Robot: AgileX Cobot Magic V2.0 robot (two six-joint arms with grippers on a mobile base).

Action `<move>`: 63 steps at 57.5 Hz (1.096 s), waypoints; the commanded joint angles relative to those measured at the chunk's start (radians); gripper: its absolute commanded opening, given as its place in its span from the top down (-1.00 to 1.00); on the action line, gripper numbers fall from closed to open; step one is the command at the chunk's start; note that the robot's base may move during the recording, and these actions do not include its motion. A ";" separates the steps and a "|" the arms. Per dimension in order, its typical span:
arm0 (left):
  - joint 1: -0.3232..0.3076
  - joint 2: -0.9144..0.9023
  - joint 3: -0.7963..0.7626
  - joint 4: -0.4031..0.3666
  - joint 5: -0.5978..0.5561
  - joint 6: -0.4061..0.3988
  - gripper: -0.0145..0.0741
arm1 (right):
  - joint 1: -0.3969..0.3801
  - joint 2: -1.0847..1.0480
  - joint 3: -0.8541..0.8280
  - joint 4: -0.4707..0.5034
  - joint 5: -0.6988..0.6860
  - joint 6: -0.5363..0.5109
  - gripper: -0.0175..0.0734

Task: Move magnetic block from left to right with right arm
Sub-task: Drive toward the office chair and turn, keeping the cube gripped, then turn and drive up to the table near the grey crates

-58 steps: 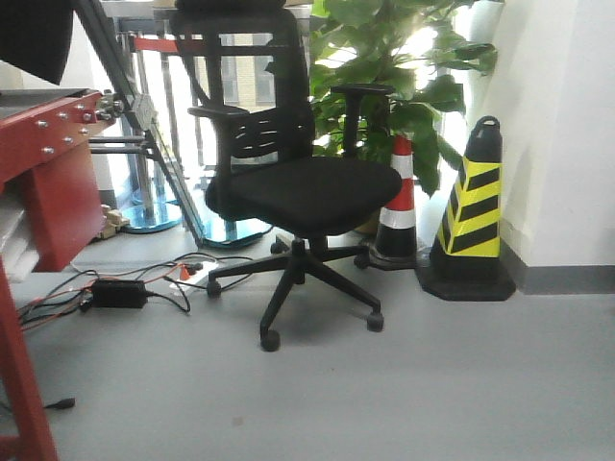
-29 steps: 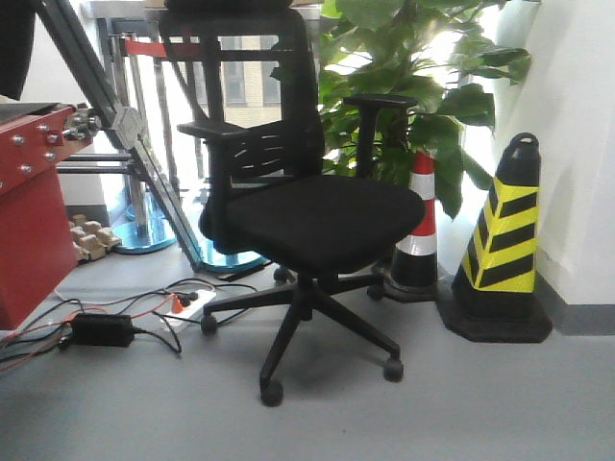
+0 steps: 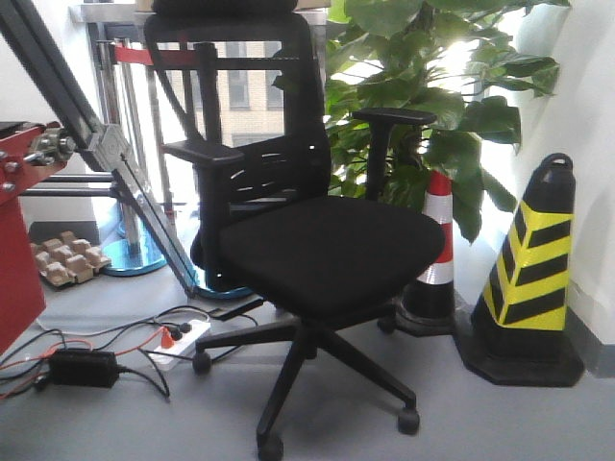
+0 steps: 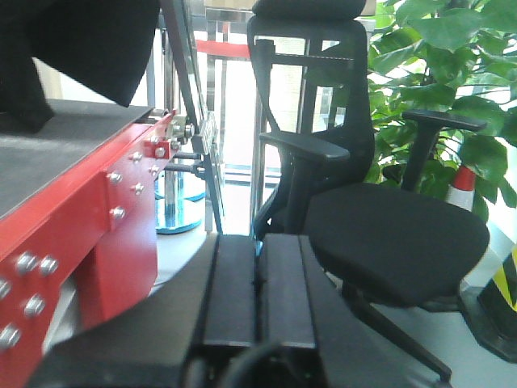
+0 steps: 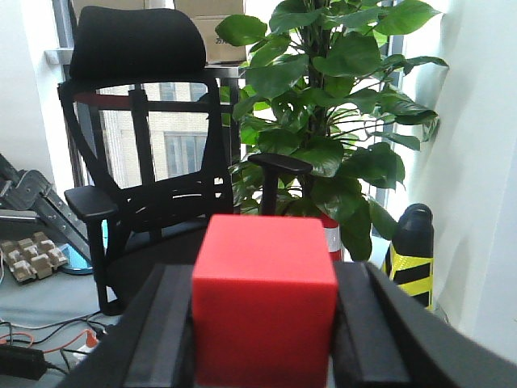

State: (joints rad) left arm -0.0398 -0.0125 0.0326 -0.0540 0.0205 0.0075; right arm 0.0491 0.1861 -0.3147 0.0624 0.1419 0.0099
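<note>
In the right wrist view the magnetic block (image 5: pixel 265 299), a bright-red cube, fills the gap between my right gripper's (image 5: pixel 265 323) two black fingers (image 5: pixel 166 323), which press on its left and right faces. The block is held up in the air, with the office chair behind it. In the left wrist view my left gripper (image 4: pixel 258 283) has its two flat black fingers (image 4: pixel 230 283) pressed together with nothing between them, beside the red table edge (image 4: pixel 89 218). Neither gripper nor the block shows in the front view.
A black office chair (image 3: pixel 317 240) stands straight ahead on the grey floor, with a large potted plant (image 3: pixel 432 106) behind it. A yellow-black cone (image 3: pixel 533 274) and a red-white cone (image 3: pixel 434 250) stand at the right by the wall. Cables and a power brick (image 3: pixel 82 365) lie on the floor at left.
The front view has moved closer to the chair and shifted right: the chair and cones look larger, and the red table has slid almost out at the left.
</note>
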 commanded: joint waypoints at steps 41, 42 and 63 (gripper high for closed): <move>0.000 -0.007 0.008 -0.003 -0.083 -0.007 0.96 | -0.003 0.011 -0.031 0.002 -0.087 -0.010 -0.11; 0.000 -0.007 0.008 -0.003 -0.083 -0.007 0.96 | -0.003 0.011 -0.031 0.002 -0.087 -0.010 -0.11; 0.000 -0.007 0.008 -0.003 -0.083 -0.007 0.96 | -0.003 0.011 -0.031 0.002 -0.087 -0.010 -0.11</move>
State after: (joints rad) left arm -0.0398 -0.0125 0.0326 -0.0540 0.0205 0.0075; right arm 0.0491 0.1861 -0.3147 0.0624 0.1419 0.0099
